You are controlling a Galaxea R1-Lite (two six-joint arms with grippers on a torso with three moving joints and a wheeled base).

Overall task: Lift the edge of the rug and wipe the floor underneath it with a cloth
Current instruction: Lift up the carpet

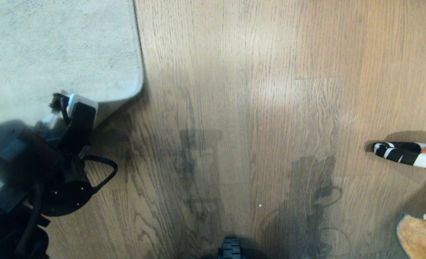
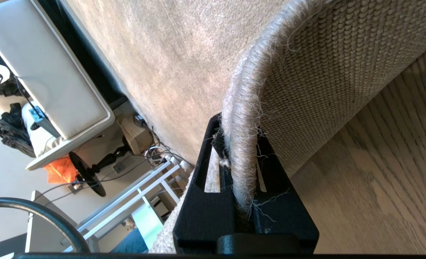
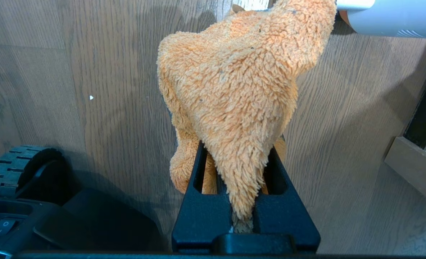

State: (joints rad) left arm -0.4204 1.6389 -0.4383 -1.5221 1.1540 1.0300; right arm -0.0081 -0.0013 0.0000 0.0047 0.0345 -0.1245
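The pale grey rug [image 1: 62, 46] fills the upper left of the head view. My left gripper [image 1: 60, 102] is shut on the rug edge [image 2: 240, 108] near its rounded corner and holds it off the floor [image 1: 234, 108]. The left wrist view shows the border pinched between the black fingers [image 2: 277, 172], with the tan woven backing [image 2: 324, 72] turned up over brown planks [image 2: 378, 180]. The orange cloth [image 1: 421, 237] shows at the lower right corner. My right gripper [image 3: 240, 151] is shut on the cloth [image 3: 234, 90], which drapes over the fingertips above the floor [image 3: 90, 72].
A black-and-white striped tool on a white tube [image 1: 407, 153] lies on the planks at the right. My base wheel [image 1: 231, 250] sits at the bottom middle. A wooden furniture edge [image 3: 414, 162] stands near the cloth. Beyond the rug are a white bench [image 2: 54, 79] and cables.
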